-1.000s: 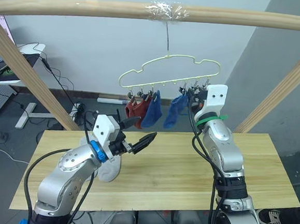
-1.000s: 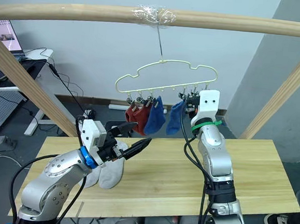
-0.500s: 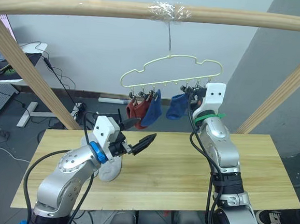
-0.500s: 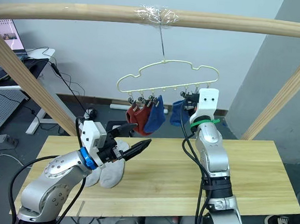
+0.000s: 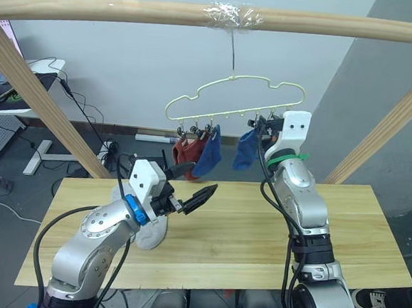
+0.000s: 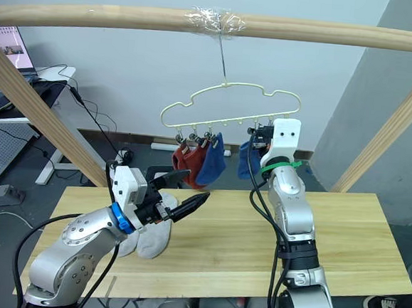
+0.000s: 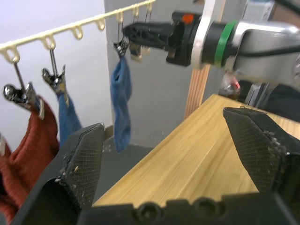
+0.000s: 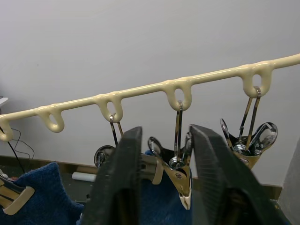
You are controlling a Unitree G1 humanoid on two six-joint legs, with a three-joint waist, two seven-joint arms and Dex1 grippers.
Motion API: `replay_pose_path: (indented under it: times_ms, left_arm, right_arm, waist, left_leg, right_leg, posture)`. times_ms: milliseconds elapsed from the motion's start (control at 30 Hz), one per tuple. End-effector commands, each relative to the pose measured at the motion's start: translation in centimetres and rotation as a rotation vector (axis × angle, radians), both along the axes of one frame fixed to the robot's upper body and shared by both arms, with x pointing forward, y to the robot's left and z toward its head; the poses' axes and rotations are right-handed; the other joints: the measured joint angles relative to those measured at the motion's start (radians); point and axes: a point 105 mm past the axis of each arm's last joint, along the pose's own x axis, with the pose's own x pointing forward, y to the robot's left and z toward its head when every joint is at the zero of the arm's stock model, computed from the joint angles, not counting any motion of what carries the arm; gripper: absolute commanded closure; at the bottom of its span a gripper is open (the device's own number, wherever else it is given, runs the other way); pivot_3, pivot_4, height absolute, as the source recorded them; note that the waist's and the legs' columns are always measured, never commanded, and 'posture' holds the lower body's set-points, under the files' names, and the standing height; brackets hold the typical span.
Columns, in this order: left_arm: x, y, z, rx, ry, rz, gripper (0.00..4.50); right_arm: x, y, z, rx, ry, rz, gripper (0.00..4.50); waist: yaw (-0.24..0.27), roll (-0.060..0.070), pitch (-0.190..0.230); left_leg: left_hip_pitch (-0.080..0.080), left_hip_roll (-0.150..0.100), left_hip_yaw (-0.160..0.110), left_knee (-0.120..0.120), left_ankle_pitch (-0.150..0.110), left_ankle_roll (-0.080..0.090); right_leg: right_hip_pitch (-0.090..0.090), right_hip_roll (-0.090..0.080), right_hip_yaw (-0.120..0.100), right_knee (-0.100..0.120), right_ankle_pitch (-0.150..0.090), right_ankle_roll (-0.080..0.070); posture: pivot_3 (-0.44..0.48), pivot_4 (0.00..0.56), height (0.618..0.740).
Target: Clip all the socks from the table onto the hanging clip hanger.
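Socks: two red (image 5: 185, 151), two blue (image 5: 207, 151) clipped, two grey (image 5: 150, 229) on table (image 5: 242, 235).

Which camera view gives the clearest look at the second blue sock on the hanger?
The left wrist view: the blue sock hangs full length from its clip, beside the right gripper. Both eye views show it small, next to that gripper. In the right wrist view only its top edge shows, behind the fingers.

arms: silver metal shells, black cables | left arm (image 5: 95, 242): blue wrist ring, white bracket | right arm (image 5: 299, 197): green wrist ring, white bracket | fingers: black, textured pads
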Motion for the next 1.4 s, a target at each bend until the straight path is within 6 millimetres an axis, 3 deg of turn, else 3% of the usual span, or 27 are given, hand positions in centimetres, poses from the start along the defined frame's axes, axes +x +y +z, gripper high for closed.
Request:
replay_pose_path:
  times_ms: [33, 67, 533, 633, 800, 1400]
  left_arm:
    - [-0.5, -0.3, 2.2, -0.046, -0.08, -0.019, 0.0]
    - [-0.5, -0.3, 2.2, -0.046, -0.081, -0.018, 0.0]
    - [-0.5, -0.3, 1.5, -0.028, -0.08, -0.001, 0.0]
    - [-0.4, -0.3, 1.4, -0.026, -0.081, 0.002, 0.0]
    - [-0.4, -0.4, 1.4, -0.023, -0.082, 0.003, 0.0]
    - [-0.2, -0.5, 1.2, -0.01, -0.078, -0.001, 0.0]
  right_arm:
    - [-0.1, -0.3, 1.1, 0.003, -0.046, -0.007, 4.31]
    - [-0.1, -0.3, 1.1, 0.002, -0.045, -0.007, 4.48]
    - [0.3, -1.3, 1.6, -0.025, -0.05, 0.001, 4.48]
    - [0.2, -1.1, 1.7, -0.027, -0.054, 0.012, 3.91]
    - [0.1, -1.1, 1.8, -0.031, -0.066, 0.004, 2.24]
    - [-0.4, -0.4, 1.1, -0.05, -0.046, 0.014, 2.24]
  waist:
    - [0.0, 0.0, 0.0]
    - [0.0, 0.0, 0.0]
    - [0.003, 0.0, 0.0]
    - [0.003, 0.0, 0.0]
    - [0.003, 0.0, 0.0]
    - [0.003, 0.0, 0.0]
  left_leg:
    - [0.0, 0.0, 0.0, 0.0, 0.0, 0.0]
    - [0.0, 0.0, 0.0, 0.0, 0.0, 0.0]
    - [0.0, 0.0, 0.0, 0.0, 0.0, 0.0]
    - [0.0, 0.0, 0.0, 0.0, 0.0, 0.0]
    - [0.0, 0.0, 0.0, 0.0, 0.0, 0.0]
    - [0.0, 0.0, 0.0, 0.0, 0.0, 0.0]
  right_leg:
    - [0.0, 0.0, 0.0, 0.0, 0.0, 0.0]
    - [0.0, 0.0, 0.0, 0.0, 0.0, 0.0]
    - [0.0, 0.0, 0.0, 0.0, 0.0, 0.0]
    - [0.0, 0.0, 0.0, 0.0, 0.0, 0.0]
    - [0.0, 0.0, 0.0, 0.0, 0.0, 0.0]
    - [0.0, 0.0, 0.0, 0.0, 0.0, 0.0]
  posture:
    - [-0.002, 0.171, 0.74]
    - [-0.002, 0.171, 0.74]
    - [-0.002, 0.174, 0.74]
    - [-0.003, 0.175, 0.74]
    - [-0.005, 0.174, 0.74]
    - [-0.008, 0.176, 0.74]
